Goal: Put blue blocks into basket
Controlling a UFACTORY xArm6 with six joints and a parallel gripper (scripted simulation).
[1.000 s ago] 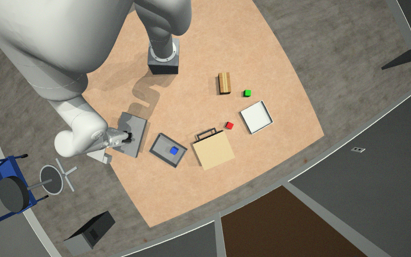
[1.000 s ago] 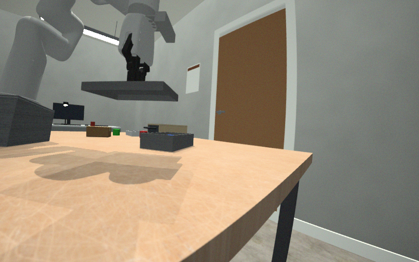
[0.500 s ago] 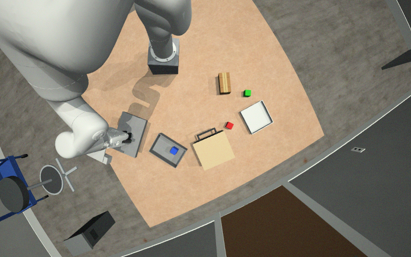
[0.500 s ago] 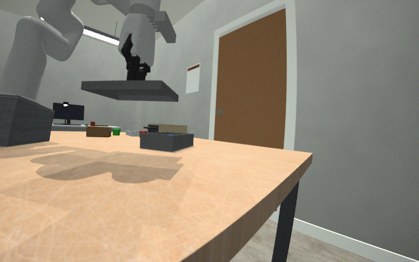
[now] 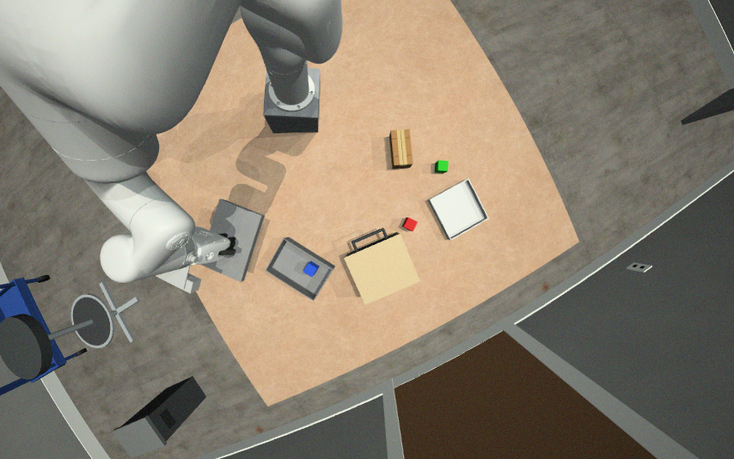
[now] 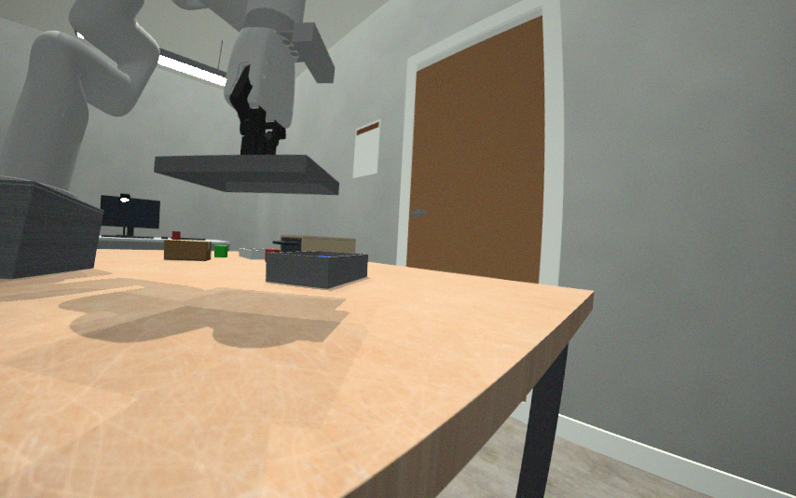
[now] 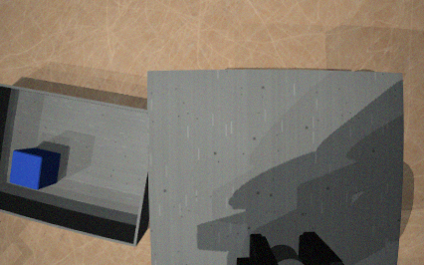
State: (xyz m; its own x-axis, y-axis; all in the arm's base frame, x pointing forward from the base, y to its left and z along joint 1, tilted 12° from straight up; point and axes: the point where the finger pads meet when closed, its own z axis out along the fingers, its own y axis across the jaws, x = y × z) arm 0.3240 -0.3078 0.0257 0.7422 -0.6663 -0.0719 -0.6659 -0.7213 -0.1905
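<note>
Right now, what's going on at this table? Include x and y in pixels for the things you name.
The arm's gripper (image 5: pixel 229 245) (image 6: pixel 259 153) holds the metal box's grey lid (image 5: pixel 247 236) (image 6: pixel 234 163) (image 7: pixel 216 149) in the air, beside the open metal box (image 5: pixel 278 276) (image 6: pixel 295 269) (image 7: pixel 67 228). A blue block (image 5: pixel 310 268) (image 7: pixel 27 169) lies inside the box, so it still has to go into the basket.

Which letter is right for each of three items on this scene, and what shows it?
1. Where is the blue cube?
A in the white tray
B in the open grey metal box
C on the cream cabinet top

2. What colour is the cube beside the brown striped block?
A green
B yellow
C blue

3. How is the flat grey lid?
A on the box
B lying on the table
C held up by the claw

1 B: the blue cube sits inside the box's walls.
2 A: the cube is green.
3 C: the lid hangs above the table under the claw.
</note>
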